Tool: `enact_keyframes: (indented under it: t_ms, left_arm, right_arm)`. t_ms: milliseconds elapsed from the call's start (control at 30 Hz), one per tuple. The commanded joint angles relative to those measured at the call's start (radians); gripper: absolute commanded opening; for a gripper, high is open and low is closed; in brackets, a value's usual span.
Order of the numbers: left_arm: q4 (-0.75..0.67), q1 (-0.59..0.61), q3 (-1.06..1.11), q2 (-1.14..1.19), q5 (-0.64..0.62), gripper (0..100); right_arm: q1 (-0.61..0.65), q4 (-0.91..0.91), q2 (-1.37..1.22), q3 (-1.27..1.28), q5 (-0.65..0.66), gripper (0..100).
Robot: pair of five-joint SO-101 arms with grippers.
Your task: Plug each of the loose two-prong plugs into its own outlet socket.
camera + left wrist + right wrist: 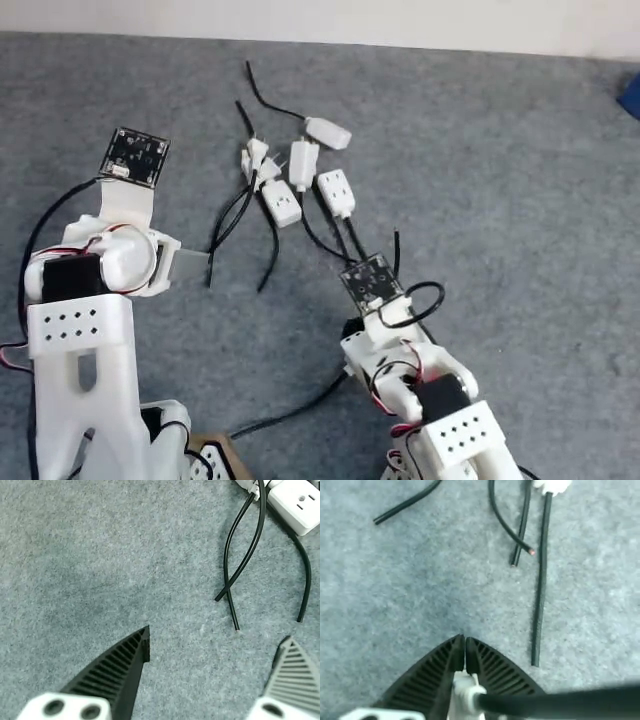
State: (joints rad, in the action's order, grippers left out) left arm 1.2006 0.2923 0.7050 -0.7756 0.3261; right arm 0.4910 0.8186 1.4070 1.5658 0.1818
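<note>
Four white outlet sockets (281,203) (336,192) lie mid-table on the grey carpet, each trailing a black cable. Three white two-prong plugs (256,157) (303,163) (328,131) lie just beside them. My left gripper (215,642) is open and fairly high over bare carpet, short of two cable ends (227,597); one socket (297,502) lies past them. My right gripper (465,647) is shut on a white plug (462,687), whose black cable (560,700) runs off to the side. Its fingertips hover over carpet, near several loose cable ends (522,550).
The left arm (90,290) stands at the table's left and the right arm (420,380) at the lower right. A black cable loop (425,295) curls beside the right wrist. A blue object (630,95) sits at the far right edge.
</note>
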Motion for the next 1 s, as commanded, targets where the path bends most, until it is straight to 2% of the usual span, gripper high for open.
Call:
enact_keyframes:
  t_ms: [0,233,700,800,967]
  left_arm:
    - [0.005,0.007,-0.005,-0.021,0.008,38]
    - [0.043,0.007,-0.008,-0.022,0.032,38]
    - [0.055,0.007,-0.005,-0.021,0.038,38]
    - [0.055,0.008,-0.004,-0.021,0.078,38]
    - [0.055,0.007,-0.004,-0.021,0.083,38]
  right_arm:
    - [-0.036,0.021,0.077,0.002,0.009,0.5]
    - [-0.051,0.021,0.162,0.051,0.012,0.5]
    - [-0.094,0.101,0.173,0.036,0.049,1.0]
    - [-0.094,0.127,0.173,0.007,0.049,1.2]
    - [-0.096,0.124,0.173,0.001,0.046,11.6]
